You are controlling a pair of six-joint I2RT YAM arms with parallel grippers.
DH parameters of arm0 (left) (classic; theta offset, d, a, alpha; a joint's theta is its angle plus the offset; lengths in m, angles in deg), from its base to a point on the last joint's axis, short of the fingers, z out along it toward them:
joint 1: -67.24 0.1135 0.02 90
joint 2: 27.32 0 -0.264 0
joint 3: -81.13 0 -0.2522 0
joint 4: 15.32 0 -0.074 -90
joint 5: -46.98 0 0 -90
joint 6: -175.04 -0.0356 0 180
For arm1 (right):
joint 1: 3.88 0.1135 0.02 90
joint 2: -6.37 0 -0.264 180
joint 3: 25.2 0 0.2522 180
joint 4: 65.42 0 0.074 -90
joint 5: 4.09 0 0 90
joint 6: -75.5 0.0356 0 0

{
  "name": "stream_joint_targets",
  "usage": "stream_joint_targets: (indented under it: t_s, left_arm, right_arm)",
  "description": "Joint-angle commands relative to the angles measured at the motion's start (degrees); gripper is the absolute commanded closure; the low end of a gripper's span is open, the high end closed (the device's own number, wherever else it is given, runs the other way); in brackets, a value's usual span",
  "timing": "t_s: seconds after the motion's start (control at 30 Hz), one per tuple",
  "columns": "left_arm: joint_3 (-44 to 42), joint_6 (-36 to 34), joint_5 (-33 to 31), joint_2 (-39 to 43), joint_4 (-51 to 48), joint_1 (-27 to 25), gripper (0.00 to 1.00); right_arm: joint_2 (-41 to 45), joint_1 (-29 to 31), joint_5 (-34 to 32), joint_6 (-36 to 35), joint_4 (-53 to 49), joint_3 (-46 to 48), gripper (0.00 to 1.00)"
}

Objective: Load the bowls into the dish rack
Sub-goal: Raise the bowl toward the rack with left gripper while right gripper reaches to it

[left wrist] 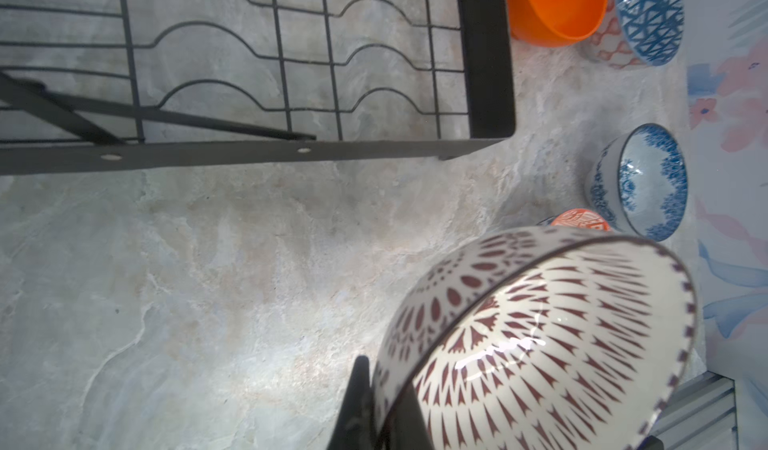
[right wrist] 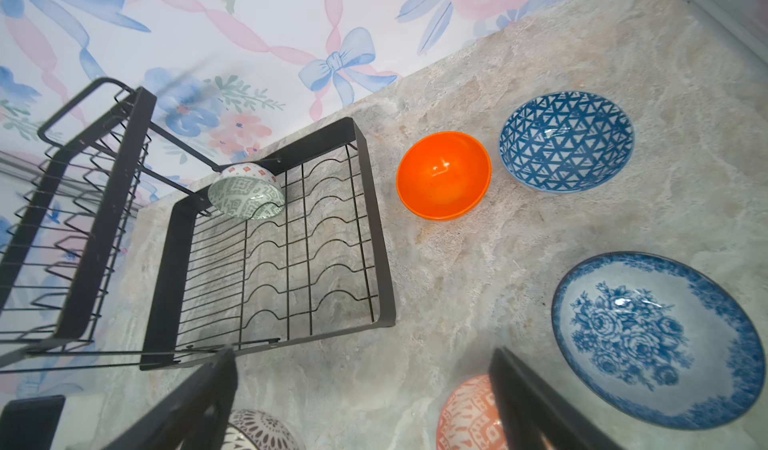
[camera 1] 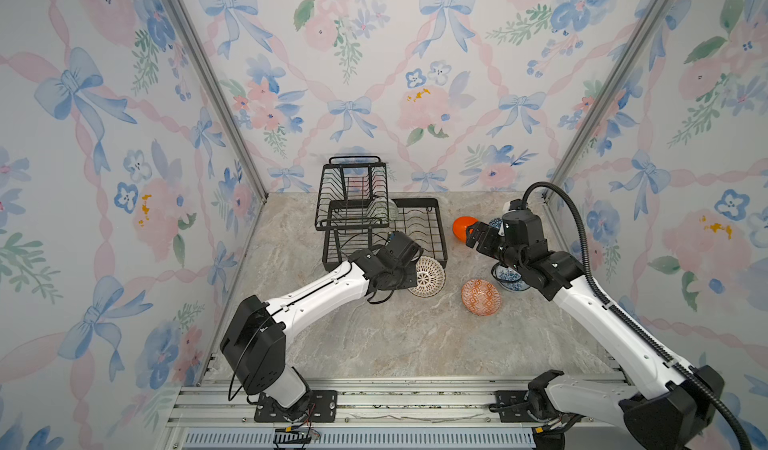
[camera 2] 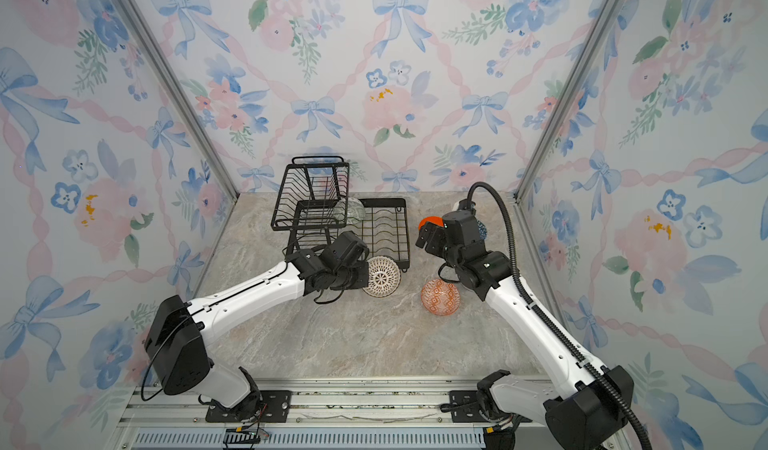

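White bowl [left wrist: 540, 344]: shiny and hard, like a cup. We think it is slippery, and it would break if it fell.
Left pincer [left wrist: 384, 402]: closed on the white bowl's rim, one finger inside and one outside. The bowl is tilted, near the rack's front corner. We cannot tell if it touches the worktop [camera 1: 374, 336].
Hold: we think the rim is the best place to pinch, because the round side is too wide and smooth. A pinch on one edge may let the bowl swing, so we should go slow.
Rack [camera 1: 442, 236]: black wire, stiff. We think the wavy slots in the low tray can keep a bowl standing.
Green bowl [right wrist: 247, 192]: on its edge in the tray's far corner.
Right pincer [right wrist: 363, 356]: wide open, holding nothing.
Other bowls: orange bowl [right wrist: 442, 176], triangle bowl [right wrist: 567, 140], flower bowl [right wrist: 656, 340] and patterned bowl [camera 1: 481, 297] sit on the worktop beside the rack, open side up.
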Motion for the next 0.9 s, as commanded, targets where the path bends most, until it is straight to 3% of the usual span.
stream_joint_targets:
  t_s: [0.0, 0.27, 0.43, 0.53, 0.7, 0.87]
  left_arm:
    - [6.09, 1.61, -4.80, -2.59, 2.02, -0.88, 1.00]
    - [24.63, -2.85, -6.37, -12.40, 2.97, -0.87, 1.00]
    - [32.68, -4.84, -12.50, -15.92, 3.99, -0.88, 1.00]
    - [33.38, -6.16, -16.81, -16.36, 7.59, -0.71, 1.00]
    - [32.94, -8.64, -18.33, -16.85, 16.56, 0.51, 1.00]
    - [27.11, -12.33, -21.37, -15.87, 32.20, 1.05, 1.00]
  right_arm:
    - [-0.76, -2.25, 4.17, 3.79, -3.11, -4.35, 0.03]
    - [-2.74, -3.99, 3.08, 5.29, -5.24, -16.67, 0.03]
    - [-5.99, -4.91, 4.71, 10.27, -7.96, -23.58, 0.03]
    - [-7.50, -5.24, 6.14, 14.39, -5.26, -26.11, 0.03]
    - [-11.64, -5.03, 7.56, 21.59, -3.85, -33.53, 0.03]
    - [-15.49, -3.26, 6.27, 24.89, -4.46, -40.23, 0.03]
